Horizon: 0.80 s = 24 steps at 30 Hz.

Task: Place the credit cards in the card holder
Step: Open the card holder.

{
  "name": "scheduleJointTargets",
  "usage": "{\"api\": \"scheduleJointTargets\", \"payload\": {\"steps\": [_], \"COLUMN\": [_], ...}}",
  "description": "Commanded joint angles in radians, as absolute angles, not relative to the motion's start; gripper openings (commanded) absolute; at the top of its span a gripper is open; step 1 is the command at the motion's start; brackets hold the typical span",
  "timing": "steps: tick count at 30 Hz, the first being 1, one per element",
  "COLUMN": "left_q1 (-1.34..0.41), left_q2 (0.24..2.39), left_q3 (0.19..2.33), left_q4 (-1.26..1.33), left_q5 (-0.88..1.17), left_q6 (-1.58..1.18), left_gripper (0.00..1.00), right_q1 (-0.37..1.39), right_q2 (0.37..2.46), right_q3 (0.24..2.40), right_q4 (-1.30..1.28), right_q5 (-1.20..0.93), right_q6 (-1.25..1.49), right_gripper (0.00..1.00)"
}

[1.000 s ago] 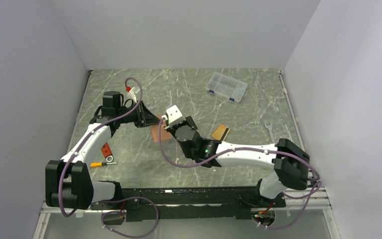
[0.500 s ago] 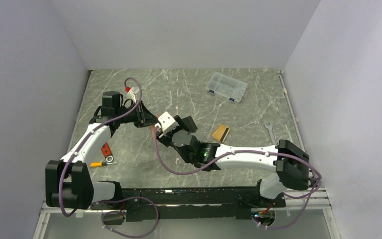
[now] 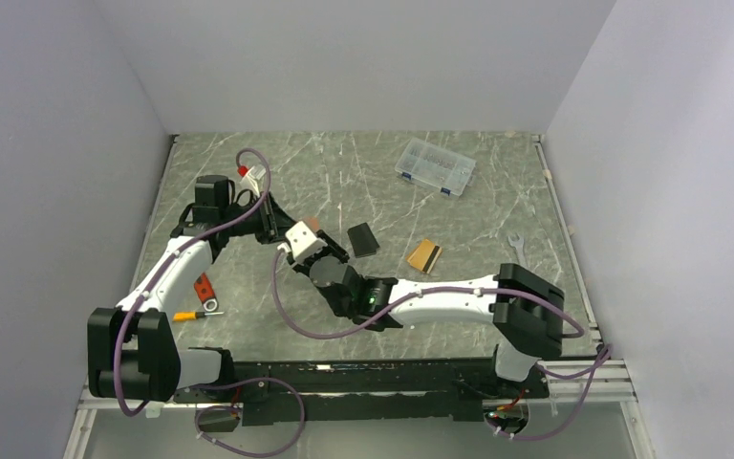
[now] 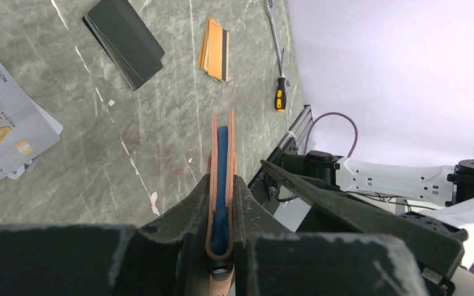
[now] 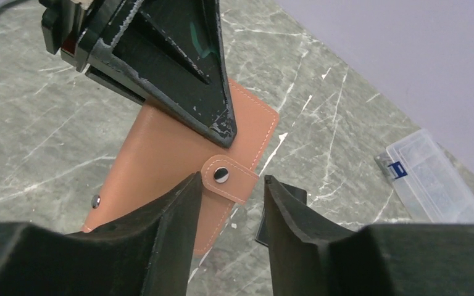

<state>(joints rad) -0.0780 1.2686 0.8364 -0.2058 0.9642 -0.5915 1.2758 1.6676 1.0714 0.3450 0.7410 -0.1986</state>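
From the top camera, my left arm (image 3: 167,268) bends up to centre-left of the table, and my right arm (image 3: 440,290) stretches across from the lower right to meet it at the card holder (image 3: 313,226). A black card stack (image 3: 363,239), orange credit cards (image 3: 424,255) and an organizer box (image 3: 434,166) lie to their right. On the left wrist camera, the left gripper (image 4: 222,185) is clamped on the card holder, seen edge-on at centre frame, with a silver-grey VIP card (image 4: 6,132) flat at the left edge. On the right wrist camera, the right gripper (image 5: 231,180) has its jaws parted either side of the snap tab (image 5: 228,179), while a left finger (image 5: 179,68) crosses the card holder from upper left.
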Motion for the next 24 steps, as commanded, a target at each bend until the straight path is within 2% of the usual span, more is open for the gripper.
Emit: {"api": "scheduleJointTargets", "payload": {"steps": [1, 12, 24], "left_q1": [-0.081, -0.08, -0.08], "left_q2": [1.244, 1.239, 1.235], "left_q3": [0.848, 0.836, 0.81], "left_q4": [-0.174, -0.139, -0.106], "left_q5": [1.023, 1.054, 1.08], "left_q6": [-0.627, -0.656, -0.672], "left_gripper": [0.0, 0.0, 0.0], "right_q1": [1.276, 1.275, 1.249], "right_q2": [1.704, 1.734, 1.685], "right_q3": [1.081, 1.081, 1.01], "right_q4": [0.449, 0.501, 0.644], "right_q5": [0.869, 0.837, 0.834], "right_q6": [-0.268, -0.288, -0.31], "right_gripper": [0.4, 0.0, 0.0]}}
